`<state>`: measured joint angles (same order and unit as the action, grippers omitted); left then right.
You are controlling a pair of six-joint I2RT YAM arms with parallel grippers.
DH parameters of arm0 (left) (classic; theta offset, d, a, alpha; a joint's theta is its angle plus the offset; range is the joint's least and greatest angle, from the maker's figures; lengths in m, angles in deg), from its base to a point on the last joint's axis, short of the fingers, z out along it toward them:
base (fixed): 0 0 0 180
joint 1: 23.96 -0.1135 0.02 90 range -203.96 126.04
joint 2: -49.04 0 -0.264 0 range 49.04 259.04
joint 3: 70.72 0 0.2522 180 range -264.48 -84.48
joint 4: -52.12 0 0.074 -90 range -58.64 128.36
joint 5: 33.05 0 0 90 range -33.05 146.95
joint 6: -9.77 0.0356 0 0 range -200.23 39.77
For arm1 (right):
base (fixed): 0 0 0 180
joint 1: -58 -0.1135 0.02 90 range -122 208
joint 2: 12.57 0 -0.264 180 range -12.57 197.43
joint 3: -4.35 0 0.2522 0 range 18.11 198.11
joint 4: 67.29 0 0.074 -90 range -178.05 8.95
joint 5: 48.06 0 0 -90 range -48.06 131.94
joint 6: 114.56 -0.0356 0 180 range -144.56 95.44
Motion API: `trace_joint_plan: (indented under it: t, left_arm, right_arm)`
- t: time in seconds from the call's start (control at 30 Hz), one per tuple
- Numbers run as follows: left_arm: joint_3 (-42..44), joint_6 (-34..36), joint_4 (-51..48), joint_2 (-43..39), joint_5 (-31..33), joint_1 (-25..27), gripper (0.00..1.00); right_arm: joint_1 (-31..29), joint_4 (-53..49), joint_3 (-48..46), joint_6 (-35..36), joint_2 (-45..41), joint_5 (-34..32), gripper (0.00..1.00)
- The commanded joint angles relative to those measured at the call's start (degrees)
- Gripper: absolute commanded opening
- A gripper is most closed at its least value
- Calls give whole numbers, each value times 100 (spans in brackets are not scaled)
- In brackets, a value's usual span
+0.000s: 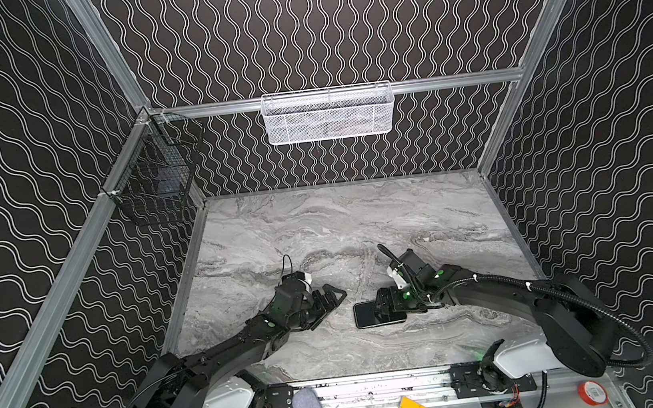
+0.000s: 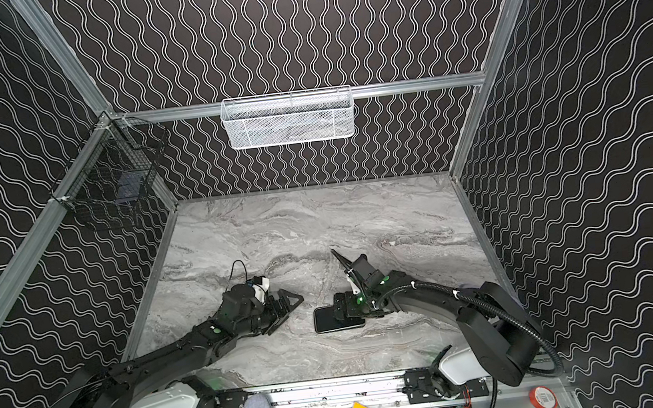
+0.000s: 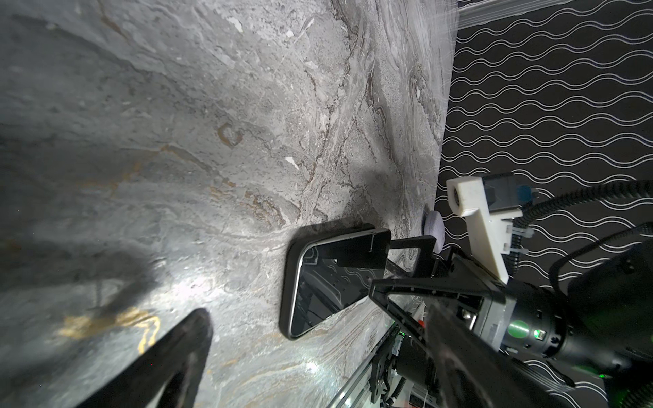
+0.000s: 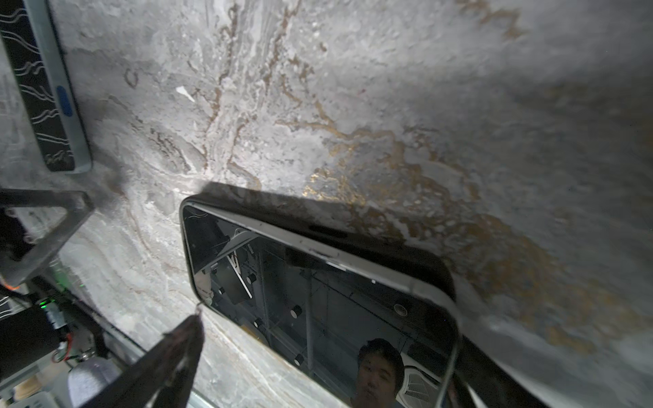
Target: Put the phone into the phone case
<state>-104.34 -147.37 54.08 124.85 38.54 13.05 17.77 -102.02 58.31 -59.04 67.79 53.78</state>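
While right gripper (image 1: pixel 383 305) overhangs phone (image 1: pixel 365 317), left gripper (image 1: pixel 330 307) near, white basket (image 1: pixel 327 115) far

text: none legible | label on red tape roll (image 2: pixel 544 398): too small

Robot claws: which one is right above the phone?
The right gripper: its open jaws hang over the phone. The left gripper sits apart from it, over the marble table.

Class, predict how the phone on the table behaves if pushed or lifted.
The phone looks flat and rigid: pushed, it probably slides on the table, not rolls. Its mirror-like screen suggests slippery, fragile glass. With its edge raised, it likely allows pinching.
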Motion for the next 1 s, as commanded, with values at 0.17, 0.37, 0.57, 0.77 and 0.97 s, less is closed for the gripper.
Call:
trace_joint_plan:
  t: [0.17,0.37,0.57,0.77,0.97]
  left_arm:
    - [-46,69,225,116,-101,-3,99]
    - [-64,73,254,116,-119,6,98]
    - [-116,30,533,323,-241,181,98]
    - [-87,-72,817,548,-242,347,98]
    - [-100,-76,1010,767,-339,419,98]
  right_arm:
    - [-7,-578,270,157,-330,-406,99]
    - [-13,-692,221,49,-356,-635,99]
    - [-3,-498,-121,-261,-617,-619,93]
    - [-9,186,-466,-437,-363,-134,95]
    - [-3,739,-683,-308,-322,349,99]
